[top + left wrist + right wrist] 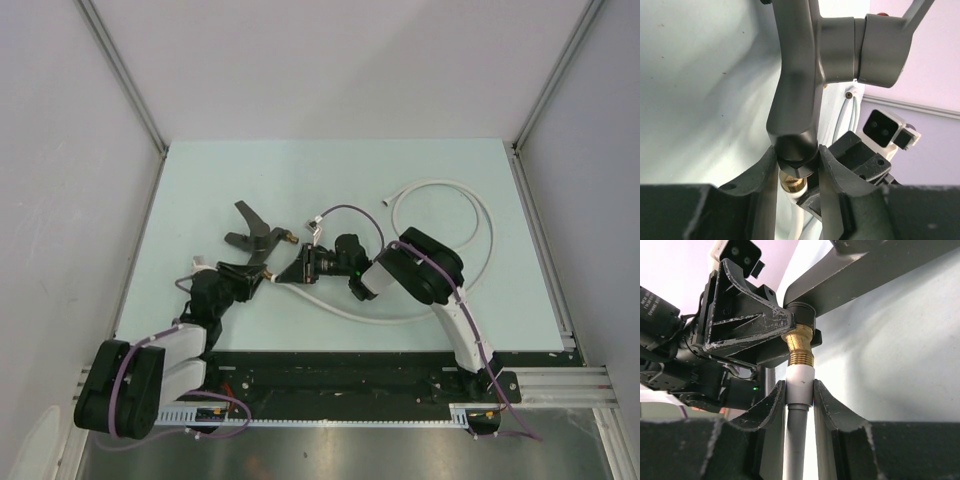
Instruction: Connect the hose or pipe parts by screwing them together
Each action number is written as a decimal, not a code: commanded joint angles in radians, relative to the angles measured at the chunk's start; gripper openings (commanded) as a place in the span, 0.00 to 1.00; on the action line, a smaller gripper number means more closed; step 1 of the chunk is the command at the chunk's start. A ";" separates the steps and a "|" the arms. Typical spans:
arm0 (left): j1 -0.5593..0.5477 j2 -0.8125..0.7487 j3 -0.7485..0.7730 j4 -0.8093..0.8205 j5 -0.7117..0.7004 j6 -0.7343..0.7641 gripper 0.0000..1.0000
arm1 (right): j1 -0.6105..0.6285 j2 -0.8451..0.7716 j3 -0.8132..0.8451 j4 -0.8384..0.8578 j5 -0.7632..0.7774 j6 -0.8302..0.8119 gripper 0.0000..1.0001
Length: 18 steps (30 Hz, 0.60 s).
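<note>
Between the fingers of the left claw (798,155), a dark boss of the tap fitting (795,75) is sitting clamped, the jaws standing narrow on it and the body rising above them. Just below that grip, the brass threaded end (800,347) is pointing down into the right claw (799,386), which is pinching the white end of the hose (796,440) with its jaws drawn close. The two claws are crowding each other, almost touching around the joint. Beyond both claws the pale surface (250,180) is lying open up to the far wall. To the left of the left claw the side wall (60,200) is standing well away. Behind the right claw the hose is sweeping out toward the right edge of the surface and looping back, its free end (386,200) lying well apart from the claws. The white collar is touching the brass thread, but whether the threads are engaging I cannot tell. From above, the joint is showing between the claws. In the left wrist view, the top edge is cutting off the lever handle (247,215).
</note>
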 commanded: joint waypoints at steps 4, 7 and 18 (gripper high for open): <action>-0.011 -0.108 -0.051 0.107 0.105 -0.044 0.00 | -0.035 -0.010 0.032 0.393 0.023 0.159 0.00; -0.014 -0.143 -0.066 0.122 0.098 -0.068 0.00 | -0.032 -0.013 0.032 0.409 0.039 0.191 0.00; -0.028 -0.083 -0.079 0.127 0.088 -0.091 0.00 | -0.033 -0.009 0.031 0.410 0.027 0.247 0.16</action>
